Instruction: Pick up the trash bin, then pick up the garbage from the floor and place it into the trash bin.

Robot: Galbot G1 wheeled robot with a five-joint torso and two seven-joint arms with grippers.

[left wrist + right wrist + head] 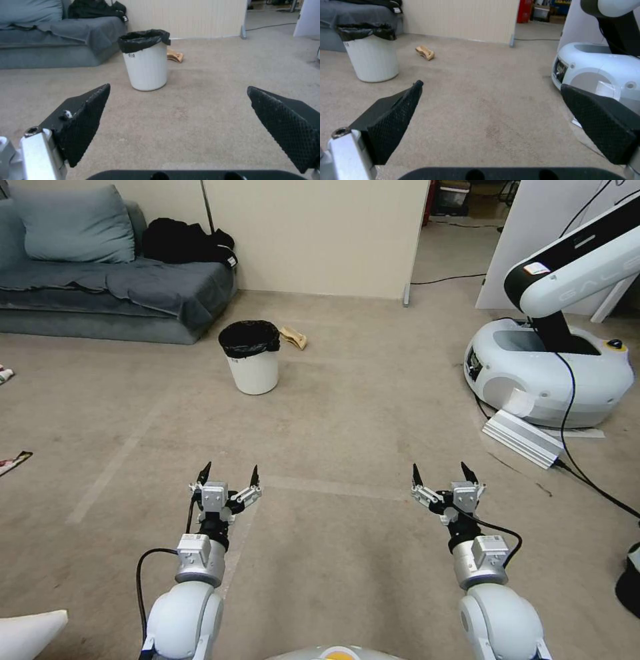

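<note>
Head view: trash bin, white tapered plastic w/ crinkly black liner, upright on beige carpet nr sofa. Crumpled tan paper just behind it. Left gripper & right gripper both spread wide, nothing held, well short of bin.

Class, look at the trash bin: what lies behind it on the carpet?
Behind the trash bin lies one piece of crumpled tan paper. The bin hides the carpet directly behind it.

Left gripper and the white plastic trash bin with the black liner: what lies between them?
Bare beige carpet separates the open left gripper from the white trash bin, seen in the head and left wrist views.
</note>
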